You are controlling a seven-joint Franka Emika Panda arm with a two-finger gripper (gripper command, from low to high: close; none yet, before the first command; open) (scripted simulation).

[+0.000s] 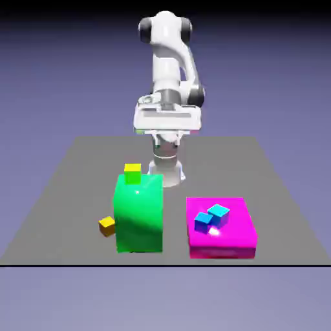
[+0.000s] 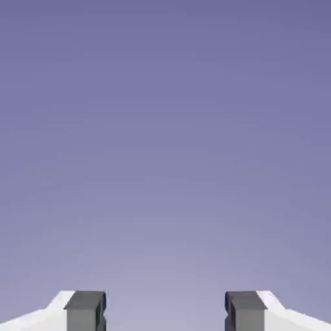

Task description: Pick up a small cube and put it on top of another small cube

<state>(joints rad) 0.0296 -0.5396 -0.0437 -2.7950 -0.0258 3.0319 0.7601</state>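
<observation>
My arm [image 1: 169,71] sits high at the table's [image 1: 77,168] far edge, the gripper [image 2: 165,313] spread wide and empty, seeing only backdrop. The orange small cube [image 1: 107,225] lies beside the green block [image 1: 138,213], seemingly just clear of it. I should descend from above, fingers clear of the block.

Your hand view: fingertips [image 2: 85,310] cut off by bottom edge. Exterior view: green block [image 1: 138,213] has lemon-yellow cube on top.
</observation>
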